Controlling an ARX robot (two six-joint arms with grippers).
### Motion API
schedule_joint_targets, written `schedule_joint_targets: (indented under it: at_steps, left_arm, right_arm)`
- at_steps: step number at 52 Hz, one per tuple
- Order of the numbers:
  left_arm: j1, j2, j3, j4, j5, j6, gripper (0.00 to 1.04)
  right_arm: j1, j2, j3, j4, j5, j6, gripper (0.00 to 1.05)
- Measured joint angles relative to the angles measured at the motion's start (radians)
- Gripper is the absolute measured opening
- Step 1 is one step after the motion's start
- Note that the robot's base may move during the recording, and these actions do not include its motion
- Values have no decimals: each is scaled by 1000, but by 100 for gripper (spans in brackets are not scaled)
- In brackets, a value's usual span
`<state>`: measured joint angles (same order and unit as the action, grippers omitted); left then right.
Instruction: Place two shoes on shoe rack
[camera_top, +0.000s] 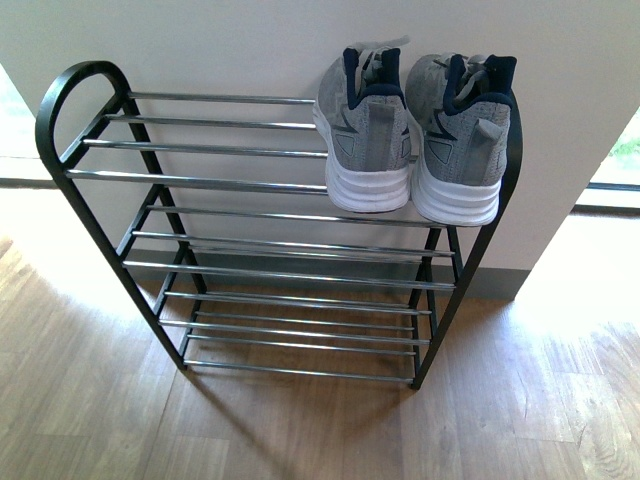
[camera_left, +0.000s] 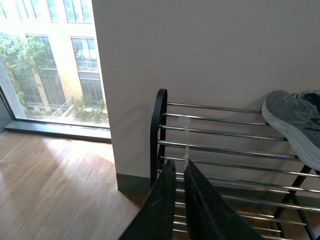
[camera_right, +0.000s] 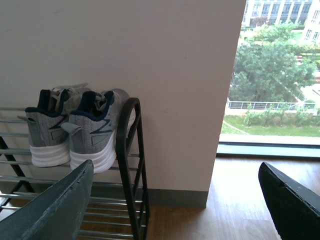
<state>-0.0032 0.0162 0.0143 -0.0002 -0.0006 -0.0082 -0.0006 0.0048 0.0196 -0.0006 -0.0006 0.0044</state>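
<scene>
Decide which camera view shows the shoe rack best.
The front view: the whole shoe rack shows, both ends and every tier. The left wrist view shows only one end and some bars, partly behind the left pincer. The right wrist view shows just the end holding the shoes.

The shoe rack (camera_top: 200, 180) stands on a wooden plank floor (camera_top: 90, 410), its back edge close to a pale wall (camera_top: 230, 45). It has a black frame with rounded top corners and 4 tiers of thin chrome bars. On the top tier, at the rack's right end, 2 grey sneakers sit side by side, heels at the front bar and toes toward the wall. The first sneaker (camera_top: 366, 135) is the one nearer the rack's middle. The second sneaker (camera_top: 462, 140) sits just beside it, next to the right end frame. Their thick white soles rest directly on the bars.
</scene>
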Motion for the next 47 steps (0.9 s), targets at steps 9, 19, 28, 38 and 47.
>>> schedule_joint_targets:
  at_steps: [9, 19, 28, 38, 47]
  left_arm:
    - [0, 0, 0, 0, 0, 0, 42]
    - [1, -1, 0, 0, -1, 0, 74]
    - [1, -1, 0, 0, 1, 1, 95]
    - [1, -1, 0, 0, 1, 2, 95]
    - [1, -1, 0, 0, 1, 2, 95]
  right_arm:
    - [0, 0, 0, 0, 0, 0, 96]
    - [0, 0, 0, 0, -1, 0, 96]
    - [0, 0, 0, 0, 2, 0, 96]
    - [0, 0, 0, 0, 0, 0, 96]
    - [0, 0, 0, 0, 0, 0, 96]
